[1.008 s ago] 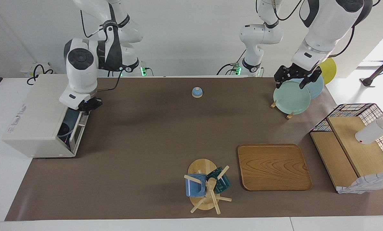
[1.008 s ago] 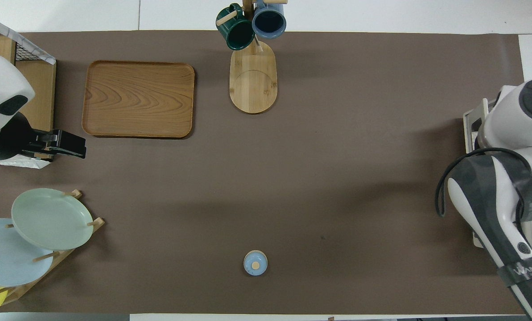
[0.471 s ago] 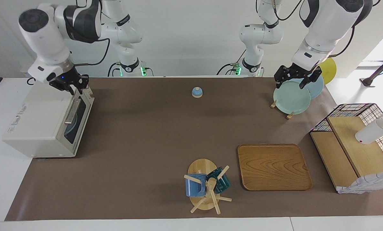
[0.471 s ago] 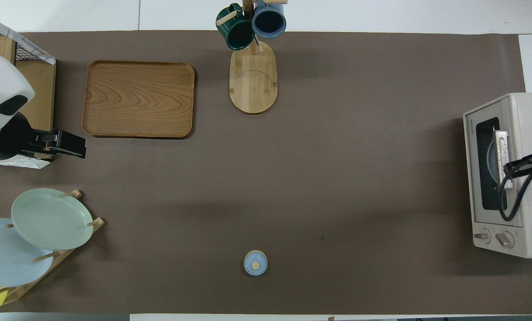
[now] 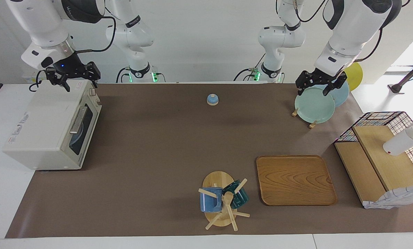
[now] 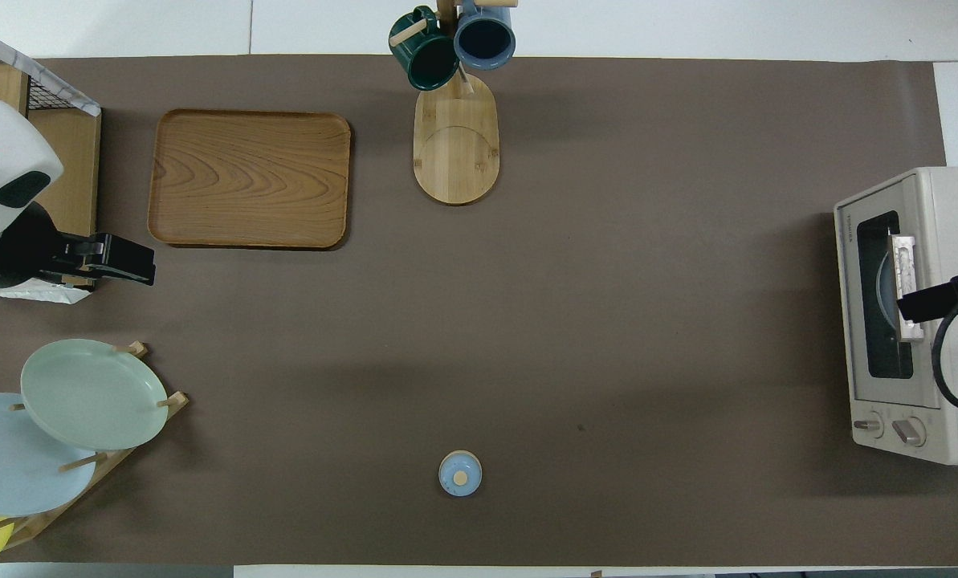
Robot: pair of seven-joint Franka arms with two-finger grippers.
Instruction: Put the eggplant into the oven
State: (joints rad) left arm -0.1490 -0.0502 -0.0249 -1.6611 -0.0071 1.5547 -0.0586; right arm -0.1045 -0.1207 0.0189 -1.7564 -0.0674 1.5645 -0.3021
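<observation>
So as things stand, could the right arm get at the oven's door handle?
Probably yes. The right gripper hangs open over the oven, at the end nearer the robots; the door is shut, and nothing sits in front of its bar handle.

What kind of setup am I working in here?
Likely a mock kitchen bench in a robot lab: a toaster oven, a plate rack and a mug tree sit on a brown mat.
</observation>
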